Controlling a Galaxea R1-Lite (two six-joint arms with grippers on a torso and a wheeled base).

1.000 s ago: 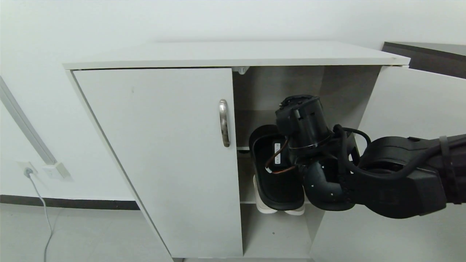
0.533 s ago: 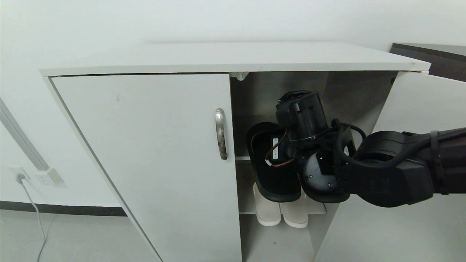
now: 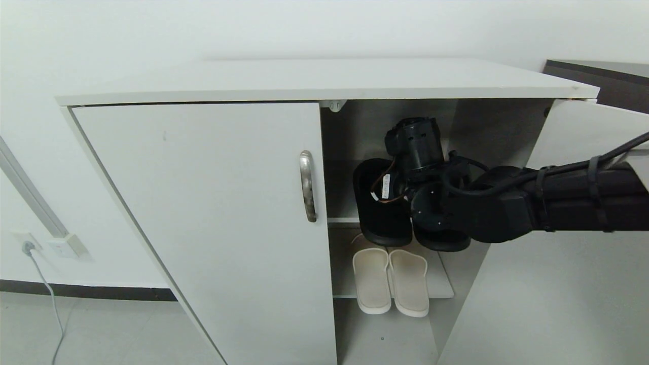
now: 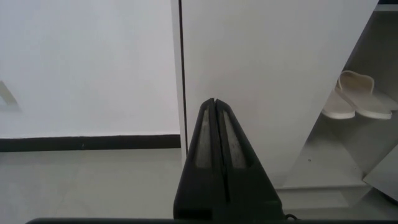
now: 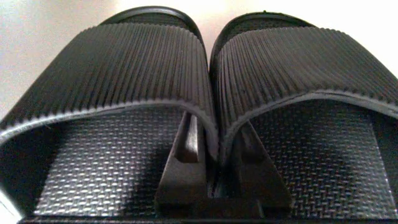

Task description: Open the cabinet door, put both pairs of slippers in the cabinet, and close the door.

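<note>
A white cabinet [image 3: 324, 78] stands with its left door [image 3: 203, 213] shut and its right door [image 3: 557, 284] swung open. A pair of black slippers [image 3: 383, 213] hangs side by side at the upper shelf [image 3: 342, 219], toes pointing into the cabinet. My right gripper [image 5: 214, 134] is shut on the two inner strap edges of the black slippers [image 5: 155, 81]. A white pair [image 3: 390, 279] lies on the lower shelf, heels over its front edge. My left gripper [image 4: 214, 124] is shut and holds nothing, low in front of the shut door, with the white slippers [image 4: 354, 99] off to one side.
The shut door carries a metal handle [image 3: 307, 185] at its inner edge. A wall socket with a cable [image 3: 25, 248] sits low on the wall to the left. A dark tabletop [image 3: 598, 76] shows behind the cabinet on the right. Grey floor lies in front.
The head camera shifted a second ago. Since then my right arm has carried the black slippers deeper into the cabinet, uncovering the white pair below.
</note>
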